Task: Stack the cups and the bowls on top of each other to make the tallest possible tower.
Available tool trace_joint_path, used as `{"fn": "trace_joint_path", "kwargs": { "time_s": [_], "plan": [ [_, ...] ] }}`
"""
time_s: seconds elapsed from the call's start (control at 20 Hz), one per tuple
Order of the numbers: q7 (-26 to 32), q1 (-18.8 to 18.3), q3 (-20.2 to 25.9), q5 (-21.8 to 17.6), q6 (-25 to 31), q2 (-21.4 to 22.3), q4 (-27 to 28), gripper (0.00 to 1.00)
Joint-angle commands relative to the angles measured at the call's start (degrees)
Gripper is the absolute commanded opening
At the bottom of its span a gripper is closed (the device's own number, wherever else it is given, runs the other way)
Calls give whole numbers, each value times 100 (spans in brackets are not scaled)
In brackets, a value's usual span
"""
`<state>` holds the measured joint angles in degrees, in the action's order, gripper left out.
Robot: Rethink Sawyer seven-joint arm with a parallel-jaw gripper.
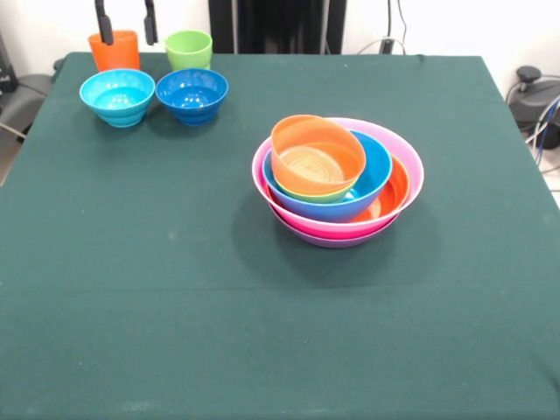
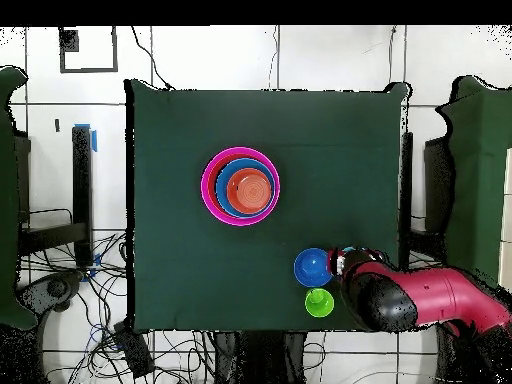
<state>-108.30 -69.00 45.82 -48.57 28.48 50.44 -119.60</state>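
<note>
My gripper (image 1: 128,37) shows only as two black fingers (image 1: 104,24) at the top left, spread apart and holding nothing. It hangs over the light blue bowl in front of the orange cup (image 1: 114,52), with the lime green cup (image 1: 189,50) just to its right. In front of the cups stand a small light blue bowl (image 1: 117,96) and a small dark blue bowl (image 1: 192,94). The tower (image 1: 338,179) stands mid-table: purple bowl, pink, large orange, large blue, small green, and a tilted small orange bowl (image 1: 316,156) on top. In the overhead view the arm (image 2: 410,300) hides the orange cup.
The green-clothed table (image 1: 175,306) also shows in the overhead view (image 2: 170,150), with the tower (image 2: 240,187), dark blue bowl (image 2: 312,266) and green cup (image 2: 319,302). Cables and equipment lie off the table's edges.
</note>
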Motion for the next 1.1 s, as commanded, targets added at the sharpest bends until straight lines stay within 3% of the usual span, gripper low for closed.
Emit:
{"fn": "trace_joint_path", "kwargs": {
  "time_s": [0.05,0.25,0.65,0.75,1.1],
  "plan": [
    [638,270,-292,-614,164,48,-297,100],
    [216,500,-545,-867,-63,-202,-224,100],
    [-353,847,-1036,-1238,-502,-285,-245,100],
    [-392,844,-1153,-1178,-472,-300,-281,100],
    [-887,1347,-1883,-1552,-758,218,-278,100]
  ]
}}
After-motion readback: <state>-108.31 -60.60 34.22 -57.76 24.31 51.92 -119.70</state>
